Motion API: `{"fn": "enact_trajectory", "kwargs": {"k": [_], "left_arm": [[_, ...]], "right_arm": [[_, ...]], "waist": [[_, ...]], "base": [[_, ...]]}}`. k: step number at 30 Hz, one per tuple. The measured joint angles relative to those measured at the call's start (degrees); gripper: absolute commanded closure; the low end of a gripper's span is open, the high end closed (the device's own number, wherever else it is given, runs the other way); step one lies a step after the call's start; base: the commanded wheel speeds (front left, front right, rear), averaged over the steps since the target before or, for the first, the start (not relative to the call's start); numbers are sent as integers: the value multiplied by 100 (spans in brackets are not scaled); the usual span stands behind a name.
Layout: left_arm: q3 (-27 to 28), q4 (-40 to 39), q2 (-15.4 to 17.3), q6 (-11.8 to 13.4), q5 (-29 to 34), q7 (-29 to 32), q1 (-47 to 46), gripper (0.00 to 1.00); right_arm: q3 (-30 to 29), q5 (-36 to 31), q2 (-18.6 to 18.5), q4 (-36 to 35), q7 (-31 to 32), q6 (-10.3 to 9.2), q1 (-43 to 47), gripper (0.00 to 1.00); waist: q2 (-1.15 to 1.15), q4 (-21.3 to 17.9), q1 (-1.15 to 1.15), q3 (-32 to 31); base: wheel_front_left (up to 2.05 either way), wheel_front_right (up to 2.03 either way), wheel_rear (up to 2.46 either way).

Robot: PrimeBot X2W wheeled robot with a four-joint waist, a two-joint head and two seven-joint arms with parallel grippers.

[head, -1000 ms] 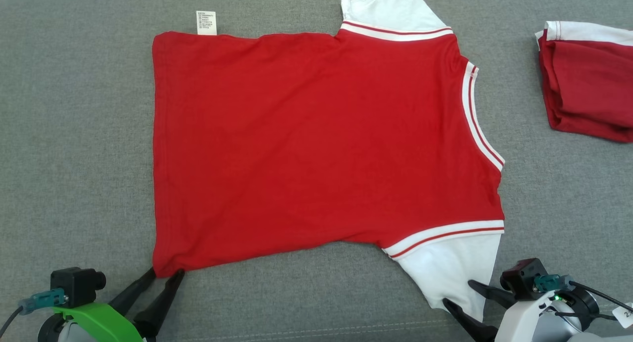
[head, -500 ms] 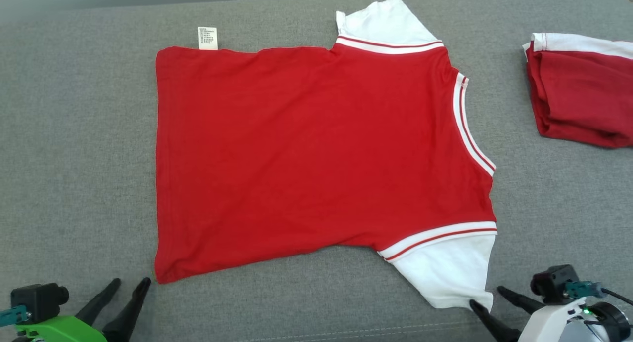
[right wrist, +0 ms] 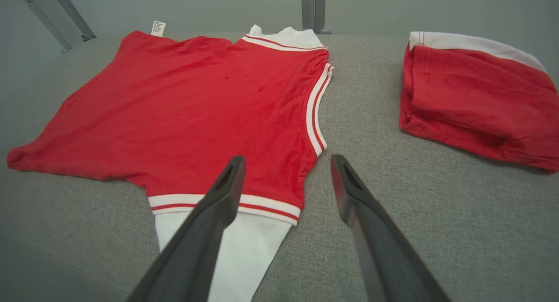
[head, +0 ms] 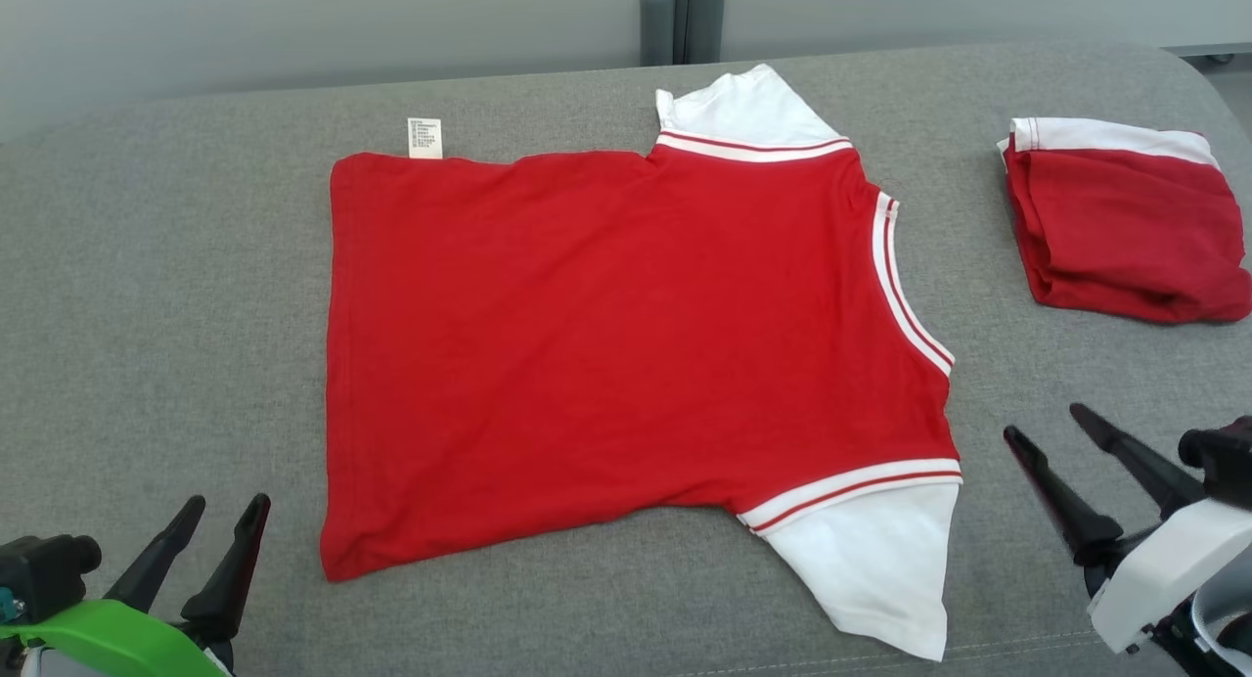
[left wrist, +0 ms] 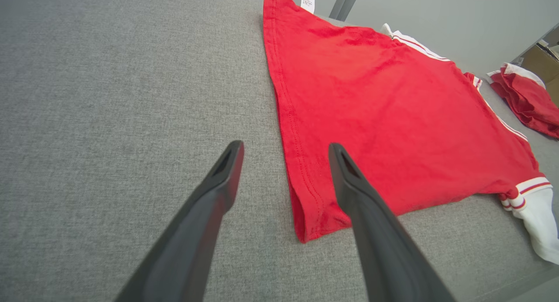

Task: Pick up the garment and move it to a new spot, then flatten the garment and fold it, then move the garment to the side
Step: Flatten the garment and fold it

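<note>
Red T-shirt [head: 626, 344] lies flattened on your table [head: 147, 266], so folding comes next; left pincer [head: 229, 501] and right pincer [head: 1045, 421] hang released, empty, flanking its near edge.

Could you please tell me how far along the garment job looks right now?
Done: the red shirt lies spread flat on the grey fabric surface. In hand: nothing; the left gripper and right gripper are open, clear of the cloth. Left: folding it and moving it aside.
</note>
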Motion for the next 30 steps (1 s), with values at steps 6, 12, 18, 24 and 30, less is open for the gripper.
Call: {"fn": "enact_trajectory", "kwargs": {"k": [6, 12, 18, 24, 30], "left_arm": [[208, -133, -148, 174, 143, -101, -208, 0], [354, -219, -470, 316, 234, -147, -378, 0], [433, 4, -989, 510, 488, -151, -524, 0], [703, 144, -1215, 584, 742, -152, -522, 0], [712, 231, -1485, 579, 991, -151, -520, 0]], "right_arm": [[-361, -341, 174, -119, -564, -44, -310, 0], [-355, -654, 656, 78, -1092, -86, -495, 0], [-348, -792, 1209, 766, -1332, -88, -673, 0], [-378, -1069, 1440, 1185, -1377, -92, -672, 0], [-516, -1306, 1679, 1502, -1388, -93, -670, 0]], "waist": [[0, 15, 0, -194], [0, 67, 0, -288], [0, 76, 0, -397], [0, 105, 0, -442], [0, 153, 0, -457]], "base": [[0, 0, 0], [0, 0, 0], [0, 0, 0], [0, 0, 0], [0, 0, 0]]}}
